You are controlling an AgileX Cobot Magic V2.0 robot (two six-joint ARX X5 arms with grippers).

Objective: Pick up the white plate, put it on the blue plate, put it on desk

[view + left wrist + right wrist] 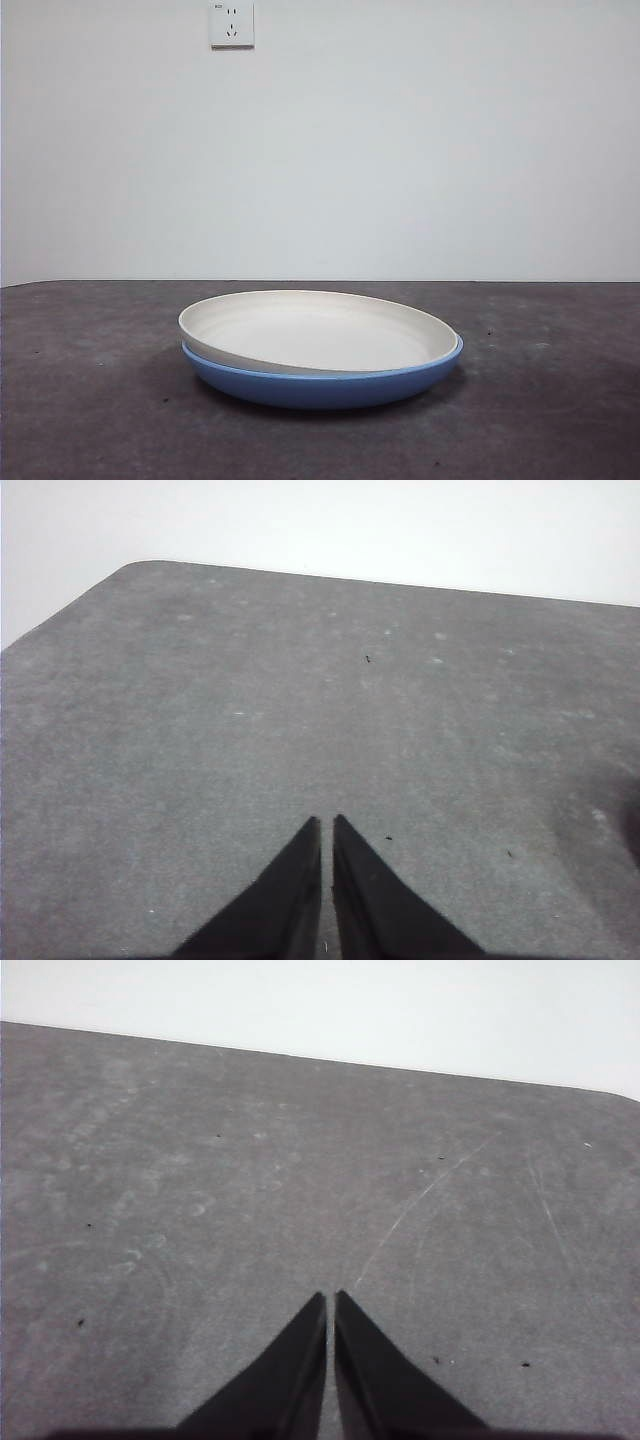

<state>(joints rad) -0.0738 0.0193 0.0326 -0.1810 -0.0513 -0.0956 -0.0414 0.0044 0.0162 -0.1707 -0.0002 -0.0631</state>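
The white plate (320, 330) rests inside the blue plate (320, 385) in the front view, tilted a little, its left rim raised above the blue rim. Both stand on the dark grey desk (90, 400) near the middle. Neither arm shows in the front view. My left gripper (327, 822) is shut and empty over bare desk (200, 730). My right gripper (330, 1297) is shut and empty over bare desk (200, 1190). Neither wrist view shows the plates.
A white wall with a socket (231, 24) stands behind the desk. The desk's far edge and a rounded corner (140, 565) show in the left wrist view. Fine scratches (420, 1200) mark the desk in the right wrist view.
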